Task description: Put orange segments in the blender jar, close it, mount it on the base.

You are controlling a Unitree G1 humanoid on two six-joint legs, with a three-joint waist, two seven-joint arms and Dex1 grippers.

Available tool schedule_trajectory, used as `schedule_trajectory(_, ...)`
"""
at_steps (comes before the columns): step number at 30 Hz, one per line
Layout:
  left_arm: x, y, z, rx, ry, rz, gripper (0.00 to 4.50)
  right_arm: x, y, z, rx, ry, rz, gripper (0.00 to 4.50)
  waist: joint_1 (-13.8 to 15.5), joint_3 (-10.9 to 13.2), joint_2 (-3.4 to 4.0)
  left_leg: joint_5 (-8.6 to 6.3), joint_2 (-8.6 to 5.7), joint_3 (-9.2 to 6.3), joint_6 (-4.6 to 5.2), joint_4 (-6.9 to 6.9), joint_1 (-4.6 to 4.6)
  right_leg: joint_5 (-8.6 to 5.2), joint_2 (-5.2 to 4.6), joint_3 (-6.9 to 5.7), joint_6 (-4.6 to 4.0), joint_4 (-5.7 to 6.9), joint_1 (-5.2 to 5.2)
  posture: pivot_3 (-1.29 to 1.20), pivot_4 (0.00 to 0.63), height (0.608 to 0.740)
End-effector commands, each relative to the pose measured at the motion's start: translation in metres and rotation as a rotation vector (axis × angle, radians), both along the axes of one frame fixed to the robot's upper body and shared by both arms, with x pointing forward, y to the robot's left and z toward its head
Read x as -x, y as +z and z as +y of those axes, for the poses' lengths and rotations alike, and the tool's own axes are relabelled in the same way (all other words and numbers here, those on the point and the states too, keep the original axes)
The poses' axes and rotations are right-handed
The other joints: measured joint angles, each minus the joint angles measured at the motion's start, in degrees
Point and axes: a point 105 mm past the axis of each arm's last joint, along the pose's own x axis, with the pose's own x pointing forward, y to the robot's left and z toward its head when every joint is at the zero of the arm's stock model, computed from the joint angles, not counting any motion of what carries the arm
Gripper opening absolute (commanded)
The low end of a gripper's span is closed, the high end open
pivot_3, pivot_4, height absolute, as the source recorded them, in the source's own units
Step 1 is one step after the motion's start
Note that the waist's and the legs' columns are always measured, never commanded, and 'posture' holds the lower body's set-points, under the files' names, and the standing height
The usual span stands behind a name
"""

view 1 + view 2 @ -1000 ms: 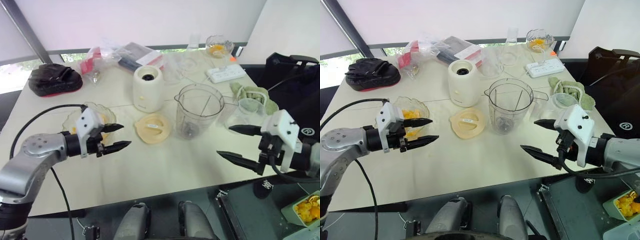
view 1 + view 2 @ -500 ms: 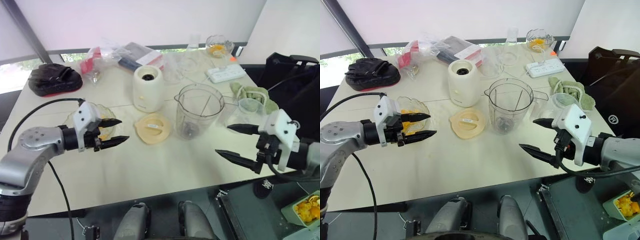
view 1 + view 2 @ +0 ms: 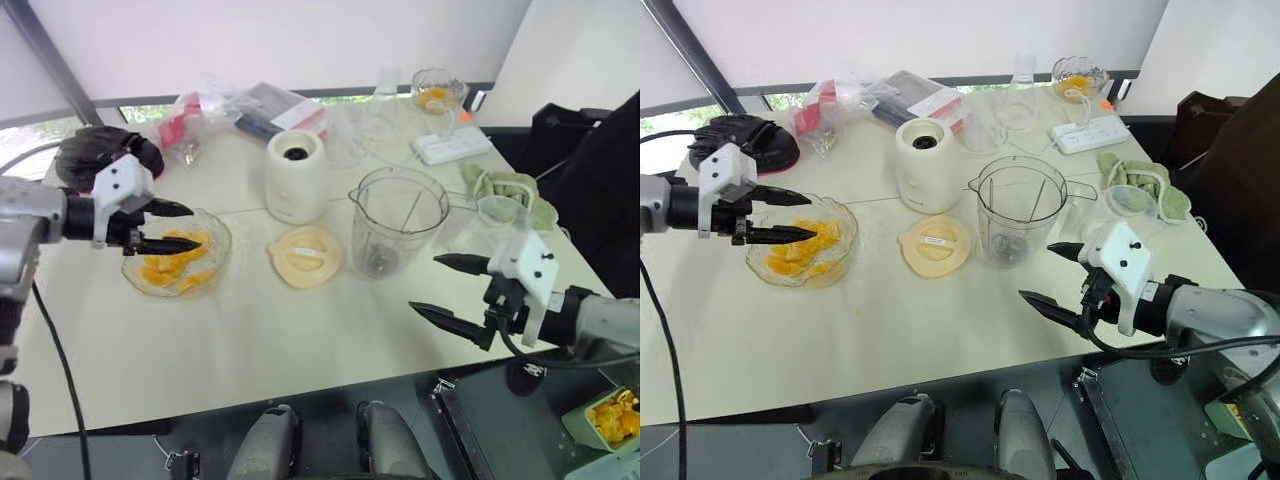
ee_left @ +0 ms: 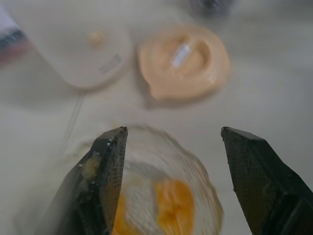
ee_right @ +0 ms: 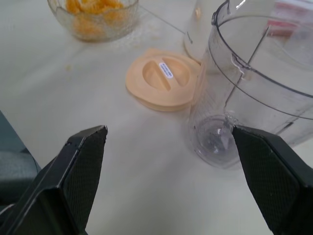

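Left eye view: wide-open left gripper [image 3: 193, 227] hovers just above orange segments [image 3: 165, 269] in the bowl [image 3: 176, 293].

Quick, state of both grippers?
Left gripper: open, empty, over the bowl of orange segments.
Right gripper: open, empty, near the blender jar.

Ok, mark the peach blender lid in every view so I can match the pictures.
Left eye view: lid lies flat on the table, between the glass bowl and the blender jar.
Right eye view: lid in the same gap, in front of the blender base.
Left wrist view: lid beyond the glass bowl, beside the blender base.
Right wrist view: lid beside the blender jar's foot.
Shared landmark: the glass bowl.
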Motion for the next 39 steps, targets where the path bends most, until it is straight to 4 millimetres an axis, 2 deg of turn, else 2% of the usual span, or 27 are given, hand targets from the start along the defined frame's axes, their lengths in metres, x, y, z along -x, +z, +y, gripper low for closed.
schedule_trajectory(1,-0.007,-0.007,0.015,-0.106,-0.03,0.081,3.17,0.003,0.006,0.009,-0.004,0.017,-0.062,4.27,0.0,0.0,-0.04,0.0,0.0,0.0,0.0,0.01,-0.02,0.0,0.02,-0.01,0.01,0.0,-0.02,0.0,0.15,0.74)
schedule_trajectory(9,-0.018,-0.046,0.026,-0.212,-0.013,0.232,3.17,0.009,0.001,0.014,-0.004,0.005,-0.059,4.27,-0.2,0.1,-0.1,-0.03,0.0,-0.01,0.07,0.05,-0.11,0.01,0.03,0.0,0.04,0.06,-0.11,0.0,0.15,0.74)
schedule_trajectory(14,-0.017,-0.065,0.027,-0.253,-0.027,0.287,3.17,0.012,-0.001,0.014,0.0,-0.011,-0.056,4.27,-0.1,0.1,-0.18,-0.02,0.0,-0.01,0.07,0.28,-0.63,0.03,0.05,-0.01,0.05,0.24,-0.6,0.0,0.15,0.74)
schedule_trajectory(22,-0.019,-0.083,0.025,-0.282,0.006,0.362,3.17,0.008,-0.003,0.015,0.013,-0.001,-0.044,4.27,-0.1,0.1,-0.22,-0.02,-0.02,0.03,0.09,0.29,-0.71,0.03,0.05,-0.01,0.06,0.25,-0.66,0.0,0.15,0.74)
schedule_trajectory(39,-0.03,-0.113,0.022,-0.341,0.129,0.361,3.17,0.002,0.005,0.011,0.061,0.03,-0.061,4.27,-0.1,0.0,-0.35,-0.02,-0.01,0.06,0.1,0.31,-0.71,0.04,0.05,-0.01,0.08,0.31,-0.7,0.0,0.15,0.74)
